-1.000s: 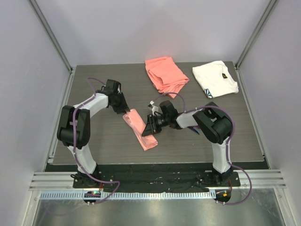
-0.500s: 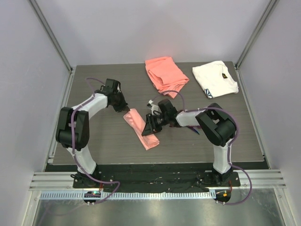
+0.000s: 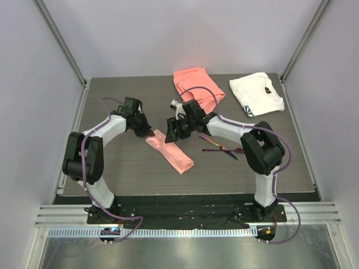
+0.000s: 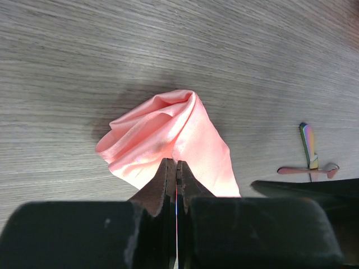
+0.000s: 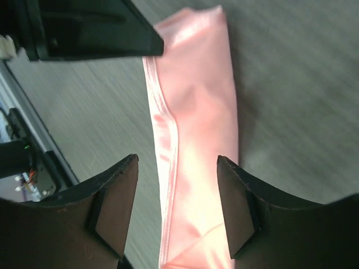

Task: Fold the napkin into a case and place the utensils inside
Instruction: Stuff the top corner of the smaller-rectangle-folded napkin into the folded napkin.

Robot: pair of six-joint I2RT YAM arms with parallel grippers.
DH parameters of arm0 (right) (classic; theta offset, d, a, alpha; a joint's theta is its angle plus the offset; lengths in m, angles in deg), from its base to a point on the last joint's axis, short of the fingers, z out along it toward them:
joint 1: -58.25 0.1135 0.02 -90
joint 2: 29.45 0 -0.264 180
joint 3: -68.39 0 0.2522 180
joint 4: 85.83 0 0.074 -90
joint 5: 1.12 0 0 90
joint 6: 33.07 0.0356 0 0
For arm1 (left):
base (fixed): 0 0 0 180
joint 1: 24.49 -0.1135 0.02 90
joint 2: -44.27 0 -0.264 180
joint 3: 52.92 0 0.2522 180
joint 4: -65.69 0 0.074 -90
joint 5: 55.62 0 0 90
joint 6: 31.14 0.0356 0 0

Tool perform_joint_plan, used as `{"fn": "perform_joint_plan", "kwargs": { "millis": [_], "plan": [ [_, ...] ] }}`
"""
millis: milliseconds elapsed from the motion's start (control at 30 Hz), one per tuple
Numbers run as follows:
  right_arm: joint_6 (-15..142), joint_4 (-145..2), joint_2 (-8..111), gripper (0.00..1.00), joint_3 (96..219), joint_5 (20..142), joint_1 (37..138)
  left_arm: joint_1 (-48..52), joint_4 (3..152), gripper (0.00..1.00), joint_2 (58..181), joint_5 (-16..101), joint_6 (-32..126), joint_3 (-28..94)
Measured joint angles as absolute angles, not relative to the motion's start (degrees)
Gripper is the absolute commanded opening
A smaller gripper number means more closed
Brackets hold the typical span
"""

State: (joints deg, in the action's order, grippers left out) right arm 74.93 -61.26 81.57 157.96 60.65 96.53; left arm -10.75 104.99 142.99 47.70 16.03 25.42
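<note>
Pale-pink glossy satin cloth, already folded into a narrow oblong case (image 3: 170,152), lies slantwise near the middle of the dark wood-grain surface (image 3: 129,174). Over the last second its near end has swung a little toward the right. The right jaws have left the case's middle and now hang over its far end. They are spread wide with the cloth running beneath the gap, and whether they touch it I cannot tell. The left jaws stay pressed together on the bunched far corner, pinching it. With the right arm out of the way, the two slim purple-sheened metal utensils (image 3: 219,147) show bare on the surface, near the case's right side and not yet inside it. Folding looks finished; the pocket's mouth probably needs opening next, then a reach for a utensil.
</note>
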Motion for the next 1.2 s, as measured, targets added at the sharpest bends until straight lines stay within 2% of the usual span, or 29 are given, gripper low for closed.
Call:
{"fn": "perform_joint_plan", "kwargs": {
  "millis": [233,400,600,867,933,967,1033,1133,1167,1200],
  "plan": [
    [65.22,-63.03,81.57,0.67,159.69,69.61,99.35,-10.75,104.99,0.00,142.99,47.72,16.01,25.40],
    [58.99,-70.00,81.81,0.59,158.44,75.42,103.59,-10.75,105.06,0.00,142.99,47.90,16.05,25.42],
    [54.23,-75.99,83.01,0.50,157.98,76.67,105.56,-10.75,106.32,0.00,142.99,47.99,16.31,26.09],
    [50.53,-77.54,86.70,0.45,159.01,76.14,105.27,-10.99,106.37,0.00,142.99,49.95,16.16,26.42],
    [50.12,-78.18,86.70,0.37,158.97,76.14,105.27,-11.10,106.37,0.00,142.99,50.48,16.01,26.51],
    [49.97,-78.64,86.70,0.30,158.97,76.17,105.30,-11.12,106.39,0.00,142.99,50.72,15.96,26.58],
    [49.59,-78.96,86.70,0.24,158.97,76.12,105.30,-11.12,106.41,0.01,142.99,51.05,15.83,26.71],
    [49.73,-79.18,86.73,0.12,159.01,75.71,105.30,-11.16,106.35,0.10,142.99,51.51,15.79,26.93],
    [49.73,-79.10,86.79,0.01,159.14,75.60,105.27,-11.27,106.28,0.14,142.99,51.72,15.68,26.95],
    [49.79,-78.99,86.97,0.01,159.47,75.47,105.27,-11.40,106.28,0.23,142.99,51.94,15.66,26.95]
  ]
}}
